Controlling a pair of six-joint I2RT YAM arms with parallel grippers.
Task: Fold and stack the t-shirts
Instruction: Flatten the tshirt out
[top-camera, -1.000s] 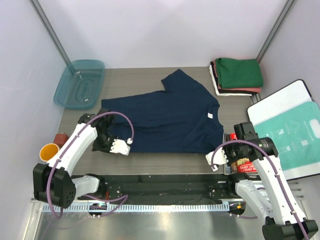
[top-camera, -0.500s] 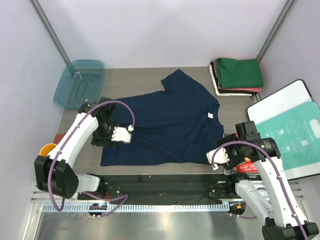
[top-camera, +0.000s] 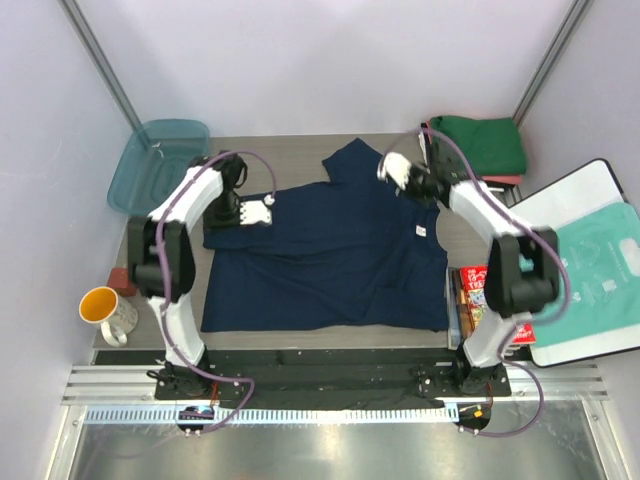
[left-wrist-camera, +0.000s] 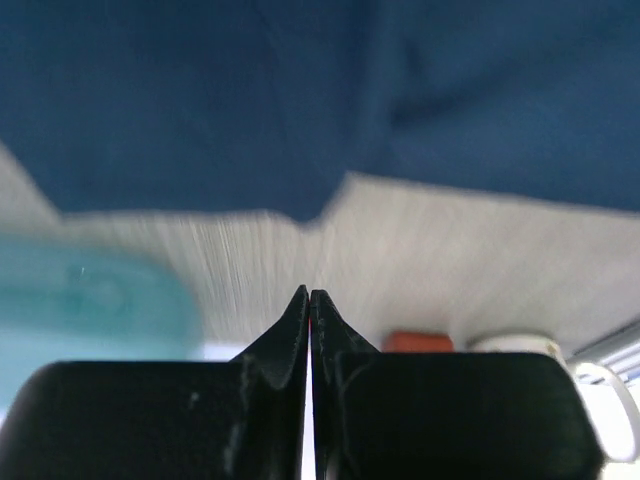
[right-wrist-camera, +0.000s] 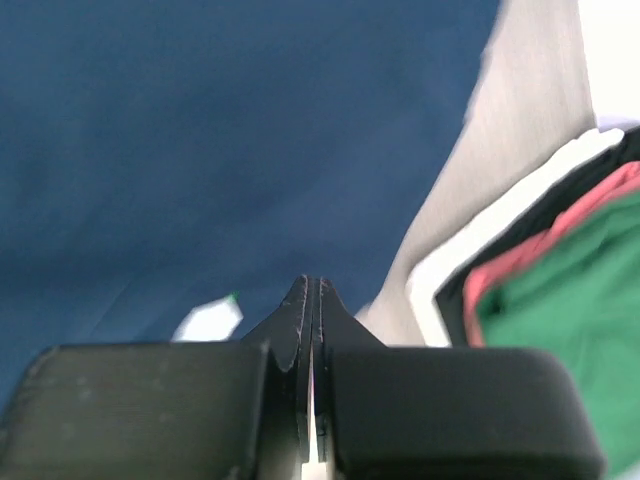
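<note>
The dark navy t-shirt (top-camera: 330, 250) lies spread flat on the table, its white tag (top-camera: 421, 231) near the right edge. My left gripper (top-camera: 256, 213) is shut and empty over the shirt's far left corner; in the left wrist view (left-wrist-camera: 310, 292) its tips hang over bare table below the shirt's edge. My right gripper (top-camera: 396, 168) is shut and empty over the shirt's far right shoulder; in the right wrist view (right-wrist-camera: 311, 280) it is beside the tag (right-wrist-camera: 207, 320). A folded stack, green t-shirt (top-camera: 478, 145) on salmon-red (top-camera: 492, 181) and white, sits at the back right.
A teal bin (top-camera: 160, 165) stands at the back left. An orange mug (top-camera: 105, 308) and a small red block (top-camera: 121, 275) sit at the left edge. Books and a white board with a teal-printed bag (top-camera: 590, 260) lie on the right.
Both arms swung from the near edge to the far side of the shirt. The shirt's near hem ended up closer to the front edge and stayed there.
</note>
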